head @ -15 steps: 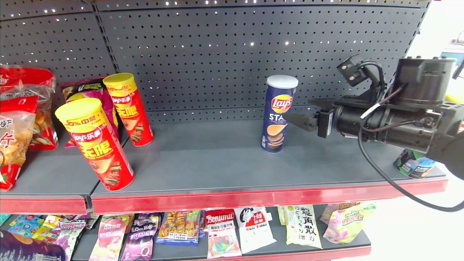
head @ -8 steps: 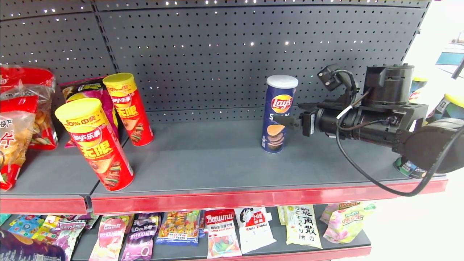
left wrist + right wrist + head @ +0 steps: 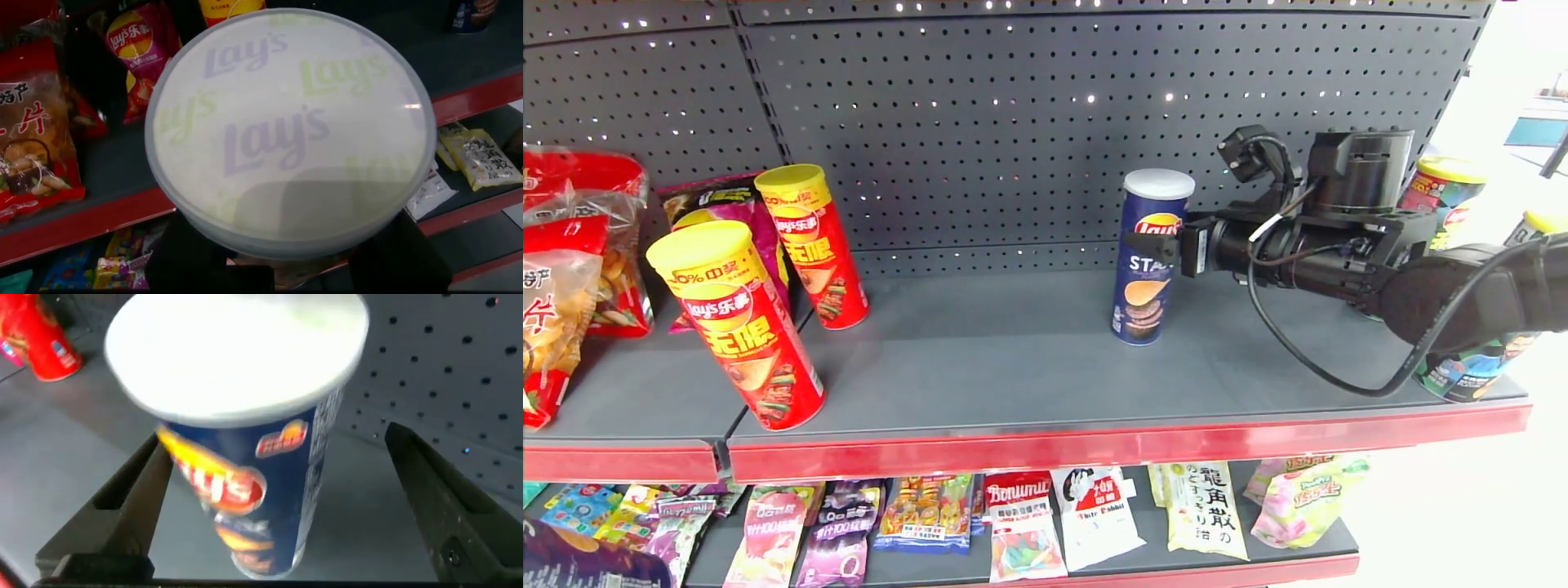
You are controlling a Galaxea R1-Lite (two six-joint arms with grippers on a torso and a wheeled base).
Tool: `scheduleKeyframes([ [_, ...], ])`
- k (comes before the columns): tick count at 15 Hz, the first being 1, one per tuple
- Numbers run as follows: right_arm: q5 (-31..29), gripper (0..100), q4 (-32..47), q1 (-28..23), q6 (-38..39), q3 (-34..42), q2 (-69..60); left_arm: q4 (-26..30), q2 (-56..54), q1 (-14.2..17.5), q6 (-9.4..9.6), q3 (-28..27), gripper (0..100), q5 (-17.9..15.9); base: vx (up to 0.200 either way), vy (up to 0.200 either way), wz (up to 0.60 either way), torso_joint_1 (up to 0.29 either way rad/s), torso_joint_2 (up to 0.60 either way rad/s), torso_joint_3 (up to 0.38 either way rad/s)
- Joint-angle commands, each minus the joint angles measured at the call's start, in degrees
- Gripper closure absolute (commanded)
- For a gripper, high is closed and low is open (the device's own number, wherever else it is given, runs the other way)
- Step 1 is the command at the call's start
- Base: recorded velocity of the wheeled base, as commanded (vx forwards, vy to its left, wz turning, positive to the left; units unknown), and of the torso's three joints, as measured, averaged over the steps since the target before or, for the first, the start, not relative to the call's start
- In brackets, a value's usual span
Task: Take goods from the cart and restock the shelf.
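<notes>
One change is recorded: the right end effector [image 3: 1150, 243] has travelled along the shelf [image 3: 1013, 359] from its right end. Its fingers now stand apart on either side of the blue can [image 3: 1143, 306], high on the body and not clamped. The can has not shifted. It stands upright toward the back edge, right of the middle.

Judgement: this arm is setting up a grasp or a straightening of that can, and is not completing a placement.

The left end effector [image 3: 294, 273] is clamped on a second can [image 3: 286, 131], held off the shelf before its front edge. That item appears to be awaiting placement.

Count on the shelf:
- Blue can: one.
- Red cans [image 3: 739, 327]: two, one at the front edge and one toward the back edge, both in the left part.
- Other cans [image 3: 1462, 371]: two at the right end, partly hidden by the arm.
- Bags [image 3: 572, 269]: at the left end, number not determinable.
</notes>
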Motion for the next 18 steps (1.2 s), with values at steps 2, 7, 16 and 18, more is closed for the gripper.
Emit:
scheduleKeyframes([
  [2,-0.1,0,0.0,0.1,0.0,-2.8,2.5,0.0,0.1,0.0,0.10,0.1,100,0.0,0.000,0.000,0.00,0.000,0.00,0.000],
  [7,-2.0,0,0.0,1.2,0.2,-4.1,3.9,0.0,0.1,0.0,0.19,0.6,100,0.0,0.000,0.000,0.00,0.000,0.00,0.000],
  [16,-6.9,100,0.3,6.0,1.3,-5.5,2.9,-0.1,-0.1,0.1,0.19,1.1,100,0.0,0.000,0.000,0.00,0.000,0.00,0.000],
  [18,-10.1,100,0.6,7.8,1.2,-5.2,1.1,0.0,-0.1,0.0,0.10,1.2,100,0.0,0.000,0.000,0.00,0.000,0.00,0.000],
])
